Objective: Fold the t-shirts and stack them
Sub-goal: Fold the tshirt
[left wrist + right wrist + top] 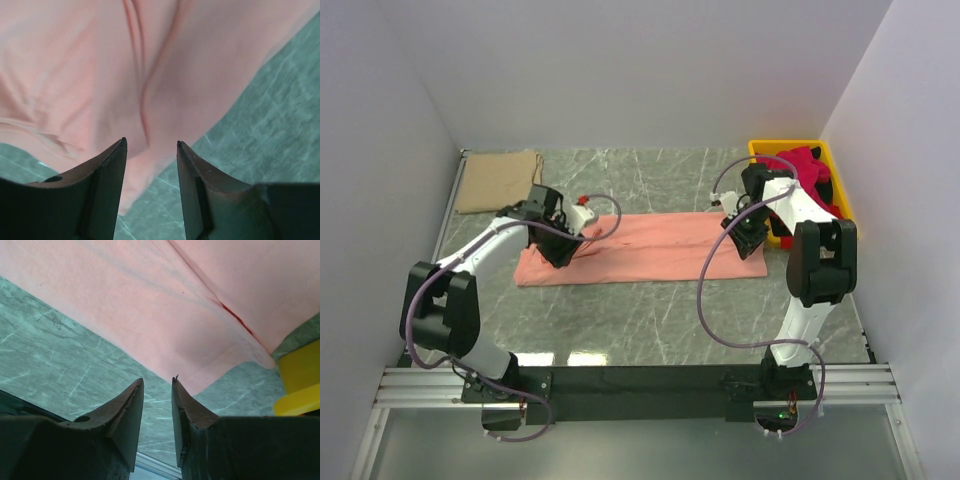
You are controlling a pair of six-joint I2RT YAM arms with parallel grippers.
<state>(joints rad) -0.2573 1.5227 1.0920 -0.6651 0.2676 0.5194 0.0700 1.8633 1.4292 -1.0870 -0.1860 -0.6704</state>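
A salmon-pink t-shirt (640, 247) lies folded into a long strip across the middle of the table. My left gripper (560, 252) hovers over its left part, open and empty; in the left wrist view the pink cloth (125, 75) fills the frame above my fingertips (120, 150). My right gripper (750, 243) hovers over the strip's right end, open and empty; the right wrist view shows the cloth's hem corner (220, 370) just beyond my fingertips (176, 385). A tan-beige t-shirt (498, 180) lies folded at the far left. Crimson-red t-shirts (810, 170) sit in the bin.
A yellow plastic bin (772, 150) stands at the far right corner; its edge shows in the right wrist view (300, 385). White walls close in the table on three sides. The green marble table (640, 320) runs to the arm bases at the near edge.
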